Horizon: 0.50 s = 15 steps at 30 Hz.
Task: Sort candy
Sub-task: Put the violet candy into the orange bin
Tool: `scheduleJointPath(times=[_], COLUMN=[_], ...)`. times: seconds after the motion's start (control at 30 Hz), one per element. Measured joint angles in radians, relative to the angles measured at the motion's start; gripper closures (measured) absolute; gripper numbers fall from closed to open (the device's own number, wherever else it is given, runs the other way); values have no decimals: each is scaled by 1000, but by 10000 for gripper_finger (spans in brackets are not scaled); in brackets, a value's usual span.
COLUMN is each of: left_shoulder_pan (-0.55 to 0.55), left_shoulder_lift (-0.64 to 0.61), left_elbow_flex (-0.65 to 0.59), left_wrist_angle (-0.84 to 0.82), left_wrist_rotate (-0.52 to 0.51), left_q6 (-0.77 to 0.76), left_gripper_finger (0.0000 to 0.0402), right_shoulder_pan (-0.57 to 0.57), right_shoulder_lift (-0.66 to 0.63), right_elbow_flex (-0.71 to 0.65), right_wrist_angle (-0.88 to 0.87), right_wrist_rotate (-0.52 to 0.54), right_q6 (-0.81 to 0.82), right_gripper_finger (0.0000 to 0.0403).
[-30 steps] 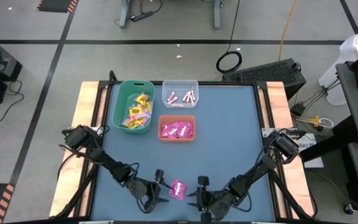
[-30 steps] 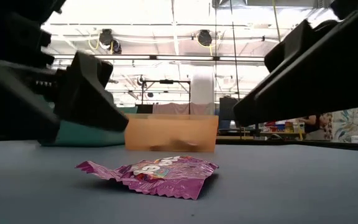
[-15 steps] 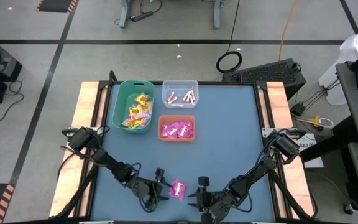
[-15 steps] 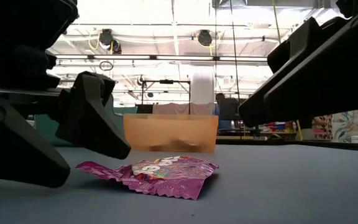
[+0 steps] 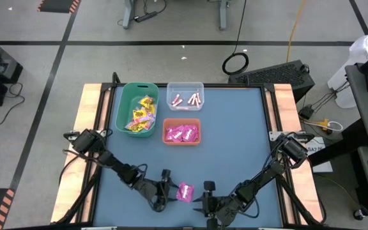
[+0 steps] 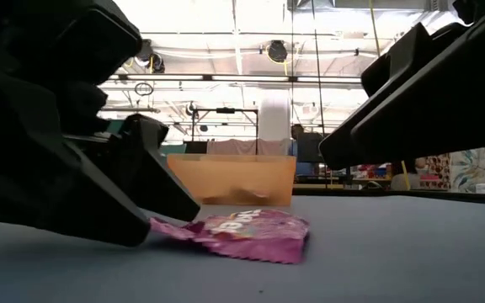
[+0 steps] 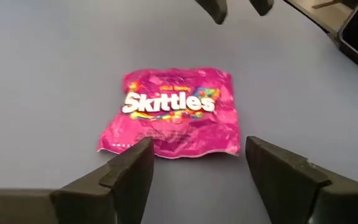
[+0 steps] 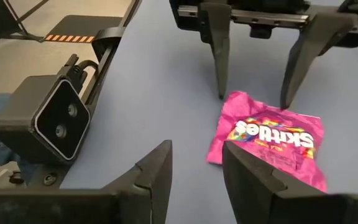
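Candy packet (image 5: 184,191) lies on blue table (image 5: 235,147).

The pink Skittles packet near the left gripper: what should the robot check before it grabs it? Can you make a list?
1. Left gripper open: ok, its fingers stand wide apart.
2. Pink Skittles packet lined up with it: ok, the packet lies just ahead of the gap between the fingers.
3. Packet lying flat on the blue table, alone: ok, only the left gripper touches it.
4. Right gripper out of the way: ok, it waits on the packet's other side, holding nothing.
5. Orange bin holds matching pink packets: ok.
6. Fingers low enough to pinch the thin packet: cannot tell.
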Motion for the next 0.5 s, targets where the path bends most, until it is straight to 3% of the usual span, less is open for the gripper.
scheduleJointPath(times=[0.17, 0.5], left_shoulder_pan=[27, 57], left_shoulder_lift=[0, 0], left_elbow_flex=[0, 0], left_wrist_angle=[-6, 5], left_wrist_rotate=[68, 60], left_q6=[-19, 4], left_gripper_finger=[172, 305], right_shoulder_pan=[0, 1], right_shoulder_lift=[0, 0], right_elbow_flex=[0, 1], right_wrist_angle=[1, -38], right_wrist_rotate=[12, 13], right_q6=[6, 11], right_gripper_finger=[273, 273])
